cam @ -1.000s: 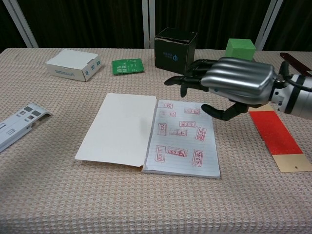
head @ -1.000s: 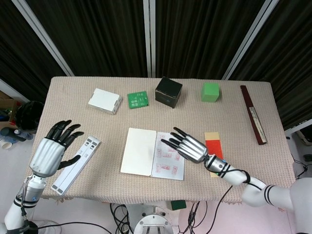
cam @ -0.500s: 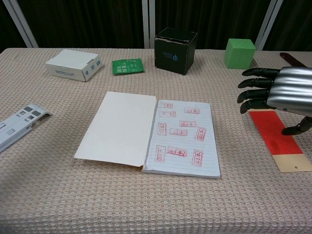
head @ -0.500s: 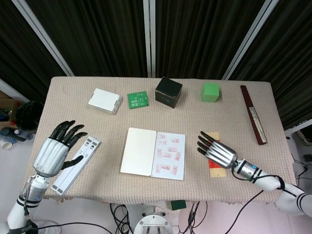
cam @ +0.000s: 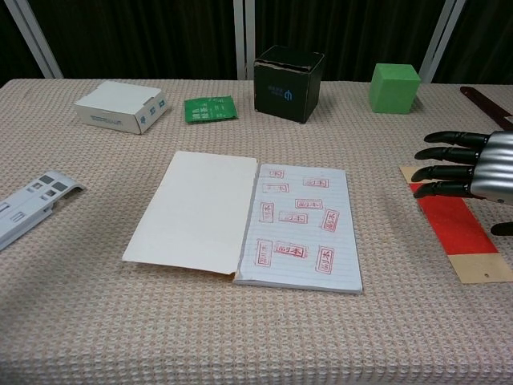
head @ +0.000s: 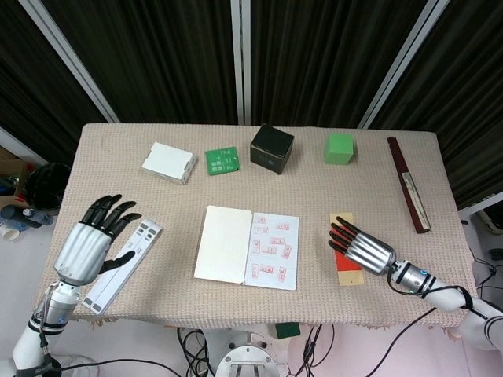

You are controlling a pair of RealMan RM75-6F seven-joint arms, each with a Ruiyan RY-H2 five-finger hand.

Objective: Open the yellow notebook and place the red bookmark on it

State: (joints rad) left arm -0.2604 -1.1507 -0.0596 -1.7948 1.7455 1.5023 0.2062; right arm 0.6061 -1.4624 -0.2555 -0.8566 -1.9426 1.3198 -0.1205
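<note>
Right hand point(head: 364, 250) is above the red bookmark point(head: 344, 253), fingers spread and extended toward table centre, palm down, nothing in it. Chest view shows the fingertips point(cam: 439, 170) over the bookmark's far end; can't tell whether they touch it or sit just above.

Left hand point(head: 85, 243) is at the table's left edge, fingers apart, holding nothing. Thumb side is well above the white strip point(head: 122, 265), not touching it.

Yellow notebook point(head: 247, 247) lies open and flat near the front-centre of the table point(head: 314, 188). Spine runs roughly front-to-back, slightly skewed. Left half is the blank inside cover, right half is a lined page with red stamps point(cam: 297, 216).

Bookmark lies flat on the cloth to the right of the notebook, apart from it, not on the page. Long axis runs roughly front-to-back, about parallel to the spine, red middle with tan ends. In the chest view its near tan end point(cam: 481, 266) is clear of the hand.

Back row, left to right: white box point(head: 169, 162), green card point(head: 222, 160), black box point(head: 272, 147), green cube point(head: 339, 148). Dark brown ruler-like bar point(head: 409, 184) along the right edge.
</note>
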